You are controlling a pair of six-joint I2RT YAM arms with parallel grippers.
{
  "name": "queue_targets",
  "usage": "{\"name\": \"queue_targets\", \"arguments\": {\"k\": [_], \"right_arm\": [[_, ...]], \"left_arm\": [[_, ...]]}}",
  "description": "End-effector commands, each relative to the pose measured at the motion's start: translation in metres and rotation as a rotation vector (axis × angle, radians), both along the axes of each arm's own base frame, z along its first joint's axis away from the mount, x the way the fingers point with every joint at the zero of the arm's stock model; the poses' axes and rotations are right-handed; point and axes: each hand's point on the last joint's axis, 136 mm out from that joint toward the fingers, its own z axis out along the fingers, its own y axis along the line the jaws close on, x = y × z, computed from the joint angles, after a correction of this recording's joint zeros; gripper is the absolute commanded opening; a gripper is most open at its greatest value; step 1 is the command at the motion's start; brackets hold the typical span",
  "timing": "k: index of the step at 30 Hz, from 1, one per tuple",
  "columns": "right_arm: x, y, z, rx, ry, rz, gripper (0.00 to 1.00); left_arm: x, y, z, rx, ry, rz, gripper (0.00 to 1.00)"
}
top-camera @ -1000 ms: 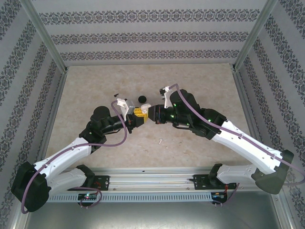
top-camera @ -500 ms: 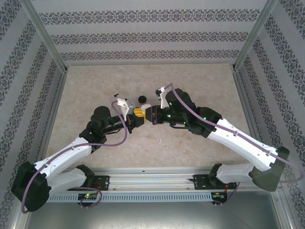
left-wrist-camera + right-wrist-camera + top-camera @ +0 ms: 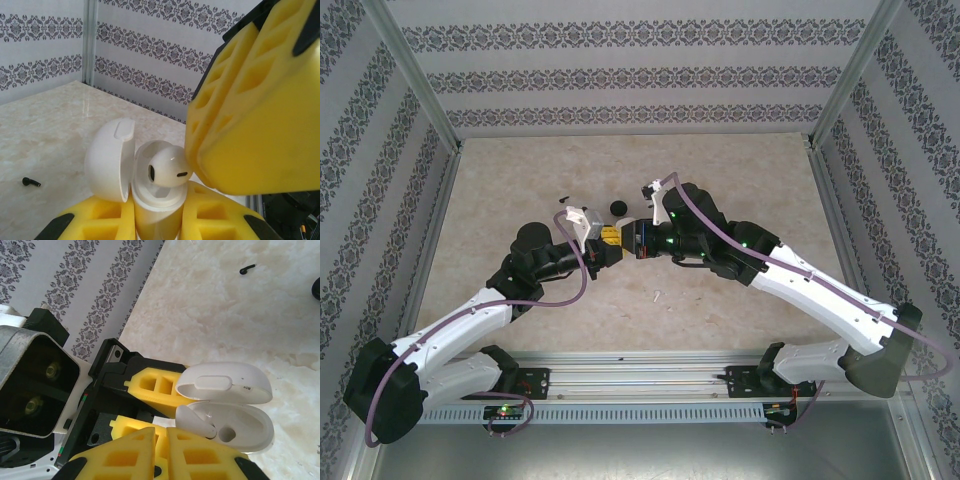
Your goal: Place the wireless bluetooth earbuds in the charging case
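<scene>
Above, you see the left gripper point(image 3: 611, 243) and right gripper point(image 3: 631, 241) meet mid-tabletop, hiding what they hold. Left wrist: its fingers point(image 3: 95, 220) clamp the open case point(image 3: 150, 200); the earbud point(image 3: 165, 167) is half covered. Right wrist: fingers pressed together against the earbud's head, over the marble tabletop point(image 3: 225, 315) and patterned walls point(image 3: 75, 280).

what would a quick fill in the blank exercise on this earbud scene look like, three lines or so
1. The left gripper holds the charging case with its lid ___.
2. One white earbud sits in the case, while the socket beside it is ___.
3. The small stray thing lying on the table is ___ in colour.

Missing words: open; empty; black
</scene>
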Motion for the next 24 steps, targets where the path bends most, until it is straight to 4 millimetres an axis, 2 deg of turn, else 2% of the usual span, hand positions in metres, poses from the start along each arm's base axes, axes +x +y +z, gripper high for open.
{"name": "queue_targets", "arguments": {"k": [1,15,20,24], "right_arm": [[0.0,0.004,0.013,0.021,-0.028,0.016,0.14],[-0.007,0.001,0.04,0.084,-0.057,0.037,0.14],[-0.005,-0.01,0.042,0.069,-0.071,0.009,0.14],[0.0,-0.027,0.034,0.03,-0.065,-0.049,0.15]], "left_arm": [[-0.005,-0.005,0.023,-0.046,-0.048,-0.033,0.09],[-0.005,-0.006,0.023,-0.047,-0.049,-0.038,0.09],[-0.005,-0.006,0.023,-0.045,-0.047,-0.042,0.09],[-0.007,-0.007,0.021,-0.039,-0.046,-0.053,0.09]]}}
